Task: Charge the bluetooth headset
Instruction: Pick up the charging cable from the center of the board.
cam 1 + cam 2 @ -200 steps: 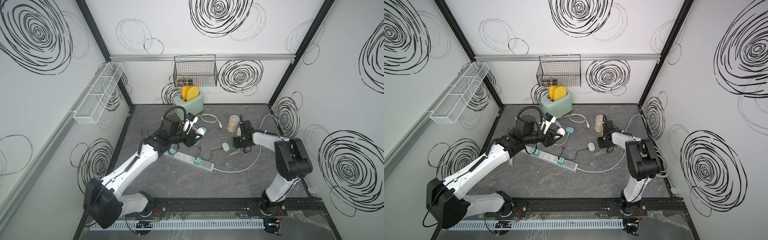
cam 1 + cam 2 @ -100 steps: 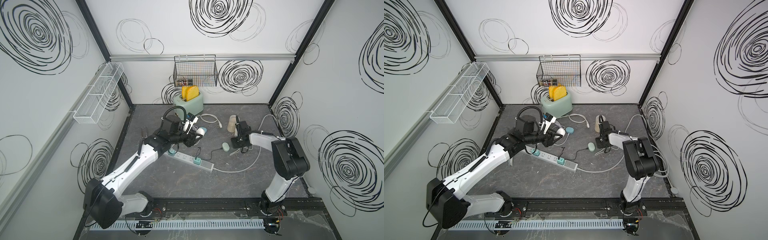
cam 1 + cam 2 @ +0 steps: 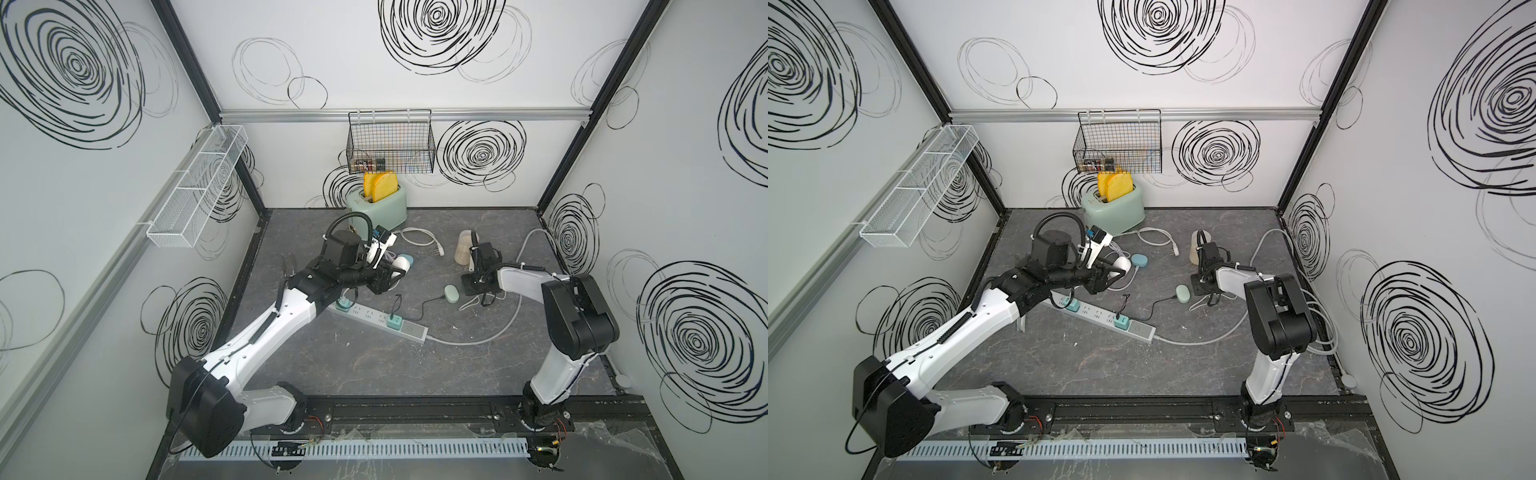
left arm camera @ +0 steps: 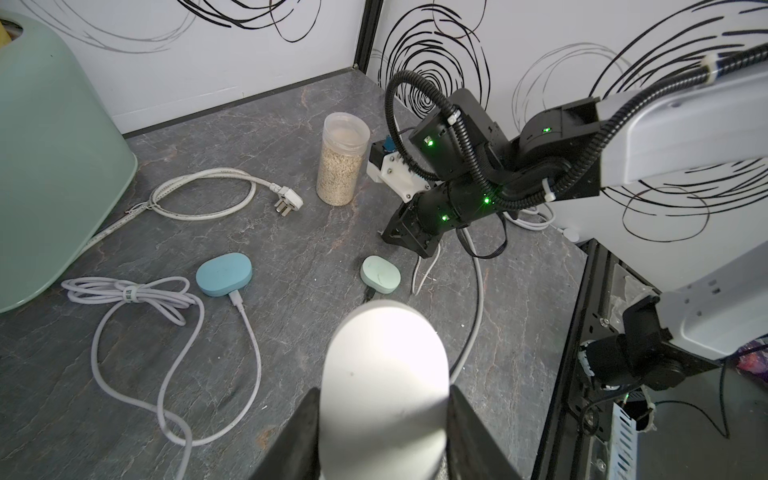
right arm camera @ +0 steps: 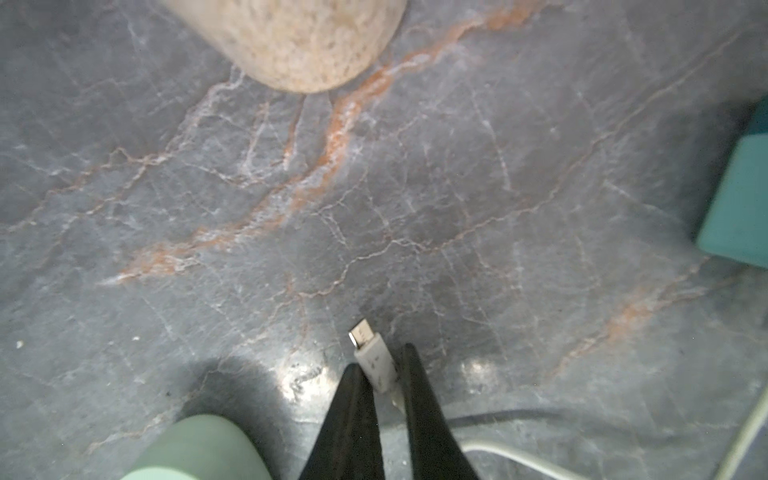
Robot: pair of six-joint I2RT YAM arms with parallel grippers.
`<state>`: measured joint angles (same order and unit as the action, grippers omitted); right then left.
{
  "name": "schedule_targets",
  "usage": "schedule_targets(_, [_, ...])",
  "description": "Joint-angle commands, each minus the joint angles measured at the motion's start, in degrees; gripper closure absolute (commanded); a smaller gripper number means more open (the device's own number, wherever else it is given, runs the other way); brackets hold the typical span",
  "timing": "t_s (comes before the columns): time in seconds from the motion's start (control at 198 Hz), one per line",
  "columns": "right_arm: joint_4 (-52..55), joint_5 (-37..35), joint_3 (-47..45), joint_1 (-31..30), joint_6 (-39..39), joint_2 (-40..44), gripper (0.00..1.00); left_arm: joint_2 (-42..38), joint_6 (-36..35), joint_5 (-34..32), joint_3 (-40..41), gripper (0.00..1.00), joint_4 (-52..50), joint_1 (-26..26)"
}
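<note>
Left hand: grasping the white case.
Right hand: pinching the cable plug beside the green case.

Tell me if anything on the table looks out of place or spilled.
Nothing is spilled; the grain jar stands upright. One oddity: the white cord's three-pin plug lies loose near the toaster, plugged into nothing.

toaster at back, jar right, pwr strip centre
</note>
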<state>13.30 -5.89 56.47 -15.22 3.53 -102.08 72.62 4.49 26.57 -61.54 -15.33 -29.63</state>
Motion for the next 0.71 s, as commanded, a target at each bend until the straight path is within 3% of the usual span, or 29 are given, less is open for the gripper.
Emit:
schedule_targets(0.0, [0.88,-1.71,-1.88,-0.51,-1.4,-1.82,0.81,-0.07,-0.1,0.85,-0.26,0.68,1.29,-0.33])
schedule_targets(0.338, [-1.32,-0.52,-3.52,-0.68,-1.77,2.5,0.93,0.57,-0.11,0.41,-0.29,0.68,1.27,-0.26])
schedule_targets(0.529, [-7.94,9.89,-8.84,-0.54,-2.51,14.6,0.95,1.23,0.33,0.2,-0.26,0.69,1.57,-0.24])
schedule_targets(0.701, [-18.07,27.28,-15.86,-0.56,-2.83,26.32,0.97,1.14,1.26,0.33,0.05,0.69,3.09,0.68])
